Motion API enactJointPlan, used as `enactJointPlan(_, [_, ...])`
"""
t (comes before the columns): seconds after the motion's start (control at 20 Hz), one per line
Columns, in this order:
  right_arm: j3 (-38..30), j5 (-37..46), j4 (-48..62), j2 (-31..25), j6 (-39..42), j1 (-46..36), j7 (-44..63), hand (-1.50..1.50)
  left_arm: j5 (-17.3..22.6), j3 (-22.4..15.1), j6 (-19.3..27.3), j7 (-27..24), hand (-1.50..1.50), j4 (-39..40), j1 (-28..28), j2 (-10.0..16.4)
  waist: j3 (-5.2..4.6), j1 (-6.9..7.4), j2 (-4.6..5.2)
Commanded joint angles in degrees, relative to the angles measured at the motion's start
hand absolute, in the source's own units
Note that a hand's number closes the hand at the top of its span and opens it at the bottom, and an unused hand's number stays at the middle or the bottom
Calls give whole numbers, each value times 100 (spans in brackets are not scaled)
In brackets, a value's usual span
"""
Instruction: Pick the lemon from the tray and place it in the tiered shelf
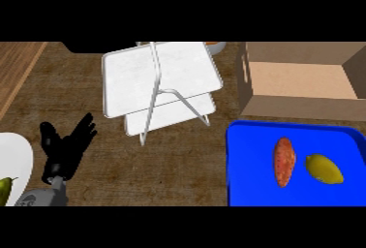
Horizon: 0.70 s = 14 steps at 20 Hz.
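At the far left edge lies a part of a white plate (16, 155), and on its lower end a greenish fruit (5, 190) shows only partly, so I cannot say which fruit it is. Just right of the plate the left hand (64, 154) is over the brown counter (178, 169). Its fingers are straight and spread wide, pointing up, and it holds nothing. Its grey forearm (39, 197) comes in from the lower edge.

In the middle of the view stands the tiered shelf (129, 82). It has two white flat levels, one above the other, and a thin metal frame that crosses over them. Both levels are bare. The shelf is well apart from the hand.

To the right, at the back, an open cardboard box (300, 80) stands, and its inside is bare. Just in front of the box lies the blue tray (250, 186). On the tray there is a long orange sweet potato (283, 162), and just beside it, on its right, lies the yellow lemon (324, 168), near the right edge of the tray. The two do not touch. No hand is near the lemon. The right hand does not show in the view.
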Motion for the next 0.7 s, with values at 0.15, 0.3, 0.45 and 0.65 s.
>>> enactJointPlan(0.15, [514, 667, 270, -889, 1349, -18, -1462, -150, -112, -80, 134, 21, 0, -65, 146, -123, -22, -28, -67])
enactJointPlan(0.3, [804, 865, -130, -1106, 1214, -114, -1332, -150, -72, -19, 128, 142, 0, -41, 65, -100, -35, -66, -82])
enactJointPlan(0.45, [983, 935, -544, -1112, 886, -225, -626, -150, 90, 182, -41, 270, 0, -313, 239, 134, -46, -93, -110])
enactJointPlan(0.65, [953, 1106, -1096, -518, 110, -65, 262, -150, 69, 276, -192, 276, 0, 27, -27, 51, -48, -172, -109])
